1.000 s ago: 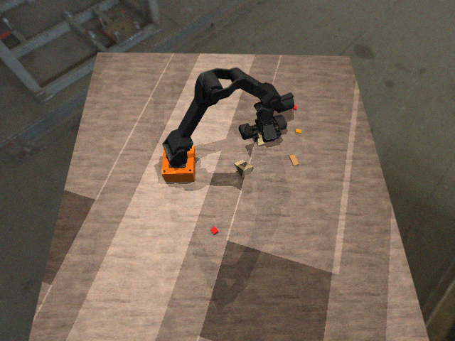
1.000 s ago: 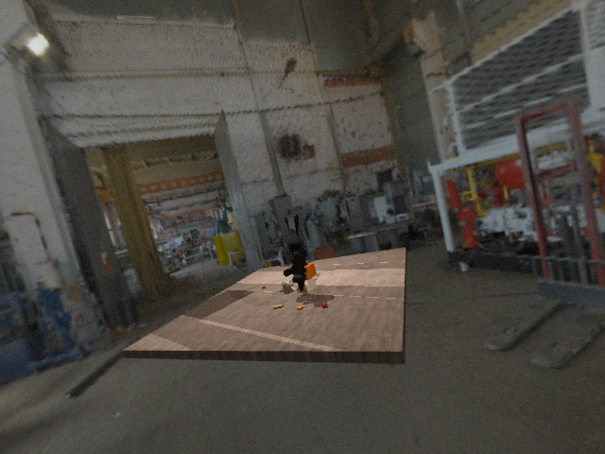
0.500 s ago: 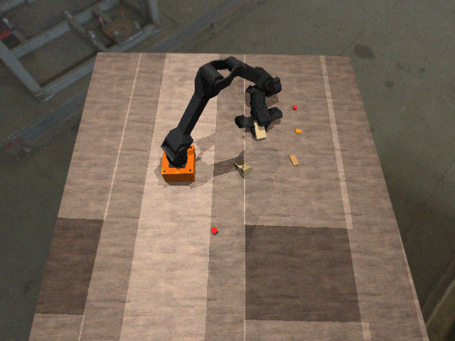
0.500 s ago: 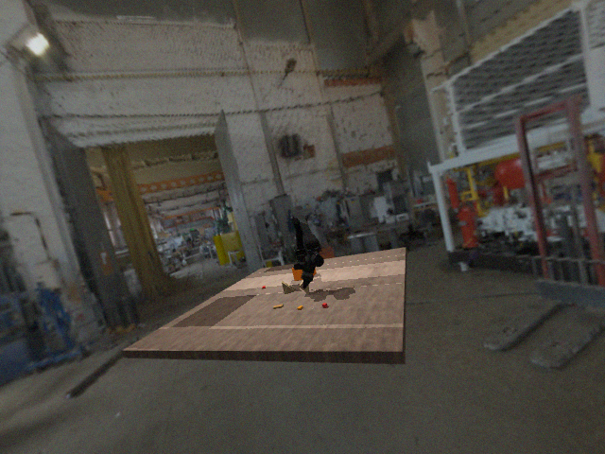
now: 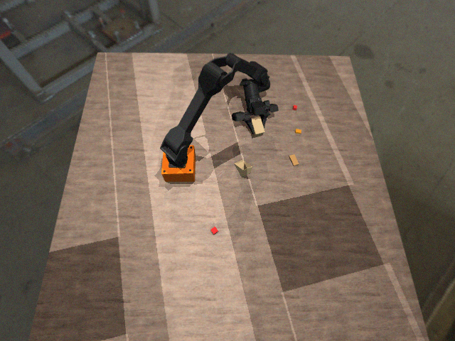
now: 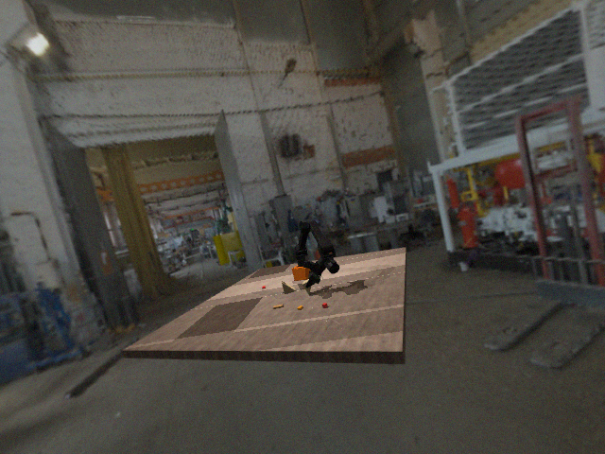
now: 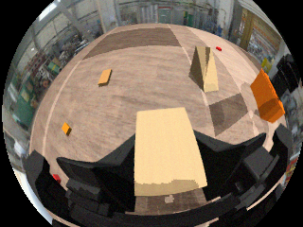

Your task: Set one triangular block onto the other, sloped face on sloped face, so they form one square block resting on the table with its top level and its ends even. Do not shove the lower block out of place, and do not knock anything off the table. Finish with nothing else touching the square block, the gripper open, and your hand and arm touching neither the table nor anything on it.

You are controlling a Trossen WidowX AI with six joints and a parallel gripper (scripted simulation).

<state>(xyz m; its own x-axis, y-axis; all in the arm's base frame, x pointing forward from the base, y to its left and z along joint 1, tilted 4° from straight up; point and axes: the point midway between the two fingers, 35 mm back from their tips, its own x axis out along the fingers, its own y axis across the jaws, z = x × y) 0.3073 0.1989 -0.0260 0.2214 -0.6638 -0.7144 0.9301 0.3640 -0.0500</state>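
Note:
My gripper [image 5: 257, 123] [image 6: 309, 282] [image 7: 162, 133] is shut on a tan triangular block [image 5: 258, 126] [image 7: 169, 151] and holds it above the table [image 5: 312, 227]. The block's pale face fills the space between the black fingers in the wrist view. The other tan triangular block [image 5: 242, 168] [image 6: 287, 288] [image 7: 204, 68] rests on the table, apart from the gripper, to the right of the orange arm base [image 5: 178, 169] [image 6: 300, 272] [image 7: 268, 96].
Small pieces lie on the table: a red cube [image 5: 294, 107], an orange cube [image 5: 298, 131] [image 7: 66, 129], a flat orange piece [image 5: 293, 160] [image 7: 105, 78], and another red cube [image 5: 214, 230] nearer the front. In the side view they show as two orange pieces [image 6: 278, 305] and two red cubes [image 6: 324, 305].

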